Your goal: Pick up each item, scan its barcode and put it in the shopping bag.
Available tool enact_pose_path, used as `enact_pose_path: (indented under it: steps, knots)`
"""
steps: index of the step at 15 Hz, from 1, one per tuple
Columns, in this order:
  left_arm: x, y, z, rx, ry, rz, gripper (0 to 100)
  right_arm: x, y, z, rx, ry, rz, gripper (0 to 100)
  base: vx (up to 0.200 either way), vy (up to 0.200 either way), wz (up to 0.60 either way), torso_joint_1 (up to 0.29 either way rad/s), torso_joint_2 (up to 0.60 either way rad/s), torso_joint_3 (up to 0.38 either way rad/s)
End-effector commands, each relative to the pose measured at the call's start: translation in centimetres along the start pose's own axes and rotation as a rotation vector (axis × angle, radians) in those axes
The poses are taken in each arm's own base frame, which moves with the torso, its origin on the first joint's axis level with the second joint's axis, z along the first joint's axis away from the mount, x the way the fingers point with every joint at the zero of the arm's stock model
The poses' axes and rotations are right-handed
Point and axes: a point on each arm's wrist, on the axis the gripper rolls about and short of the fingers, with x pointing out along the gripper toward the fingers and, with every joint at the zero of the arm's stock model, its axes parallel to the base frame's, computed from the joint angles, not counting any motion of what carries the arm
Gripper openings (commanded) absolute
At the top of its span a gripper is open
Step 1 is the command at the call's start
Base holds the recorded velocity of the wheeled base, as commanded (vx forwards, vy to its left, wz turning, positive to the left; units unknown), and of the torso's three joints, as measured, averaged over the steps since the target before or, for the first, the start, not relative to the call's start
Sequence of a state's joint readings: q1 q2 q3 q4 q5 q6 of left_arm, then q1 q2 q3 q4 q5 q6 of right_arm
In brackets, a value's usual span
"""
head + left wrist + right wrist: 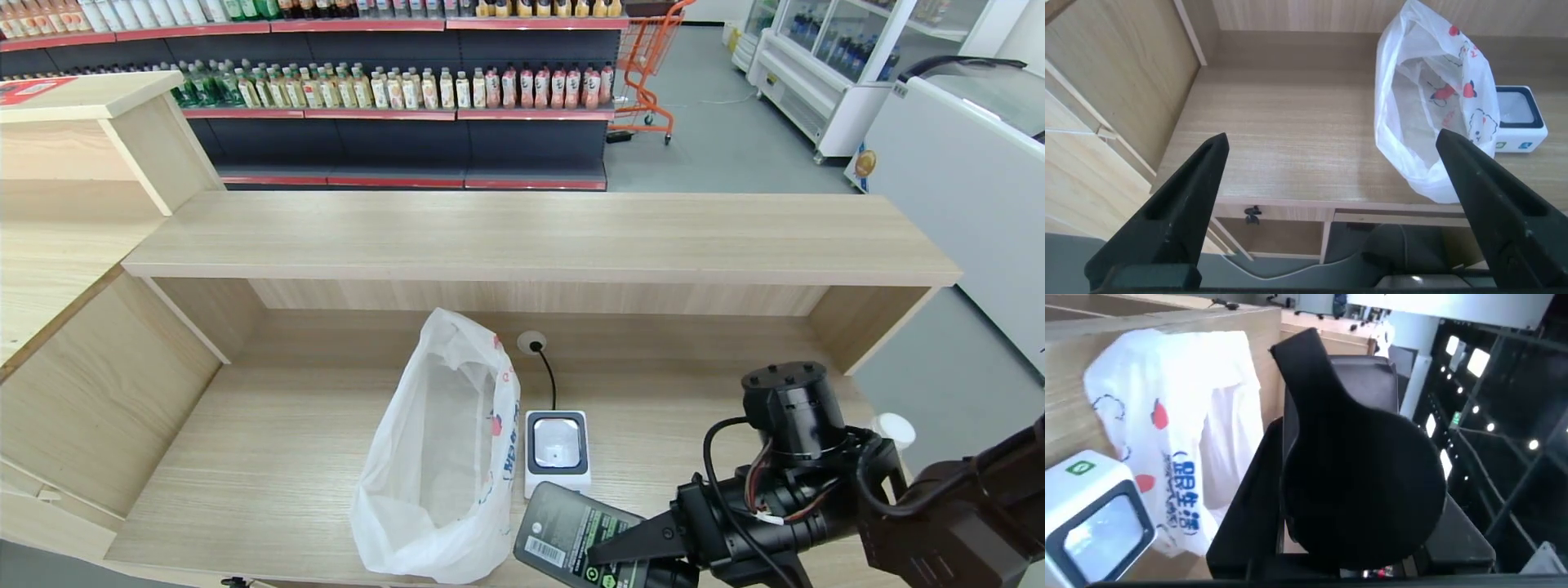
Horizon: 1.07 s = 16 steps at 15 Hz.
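My right gripper (624,563) is shut on a flat dark pouch (567,535) with a white barcode label facing up, held well above the counter's front edge just in front of the scanner (557,449). The scanner is a white box with a dark-framed window. Left of it the white shopping bag (445,457) stands with its mouth open. The right wrist view has the pouch (1355,465) between the fingers, with the bag (1184,433) and scanner (1094,523) beyond. My left gripper (1331,204) hangs open above the counter's front left edge, apart from the bag (1437,106) and scanner (1519,122).
The wooden counter (269,457) is boxed in by a raised ledge (539,237) behind and side panels. A black cable runs from the scanner to a grommet (531,341) at the back. A white round cap (894,429) shows behind my right arm.
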State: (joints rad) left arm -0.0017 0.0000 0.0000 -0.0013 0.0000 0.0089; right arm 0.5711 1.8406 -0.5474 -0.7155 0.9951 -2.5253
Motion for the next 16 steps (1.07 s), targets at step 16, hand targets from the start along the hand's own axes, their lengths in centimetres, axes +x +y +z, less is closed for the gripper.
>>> enact_pose_path:
  steps: [16]
  knots:
    - [0.0,0.0,0.0,0.0,0.0,-0.001,100,1.0,-0.2,-2.0,-0.162,0.061,-0.034,0,0.0,0.0,0.0,0.0,0.0,0.0]
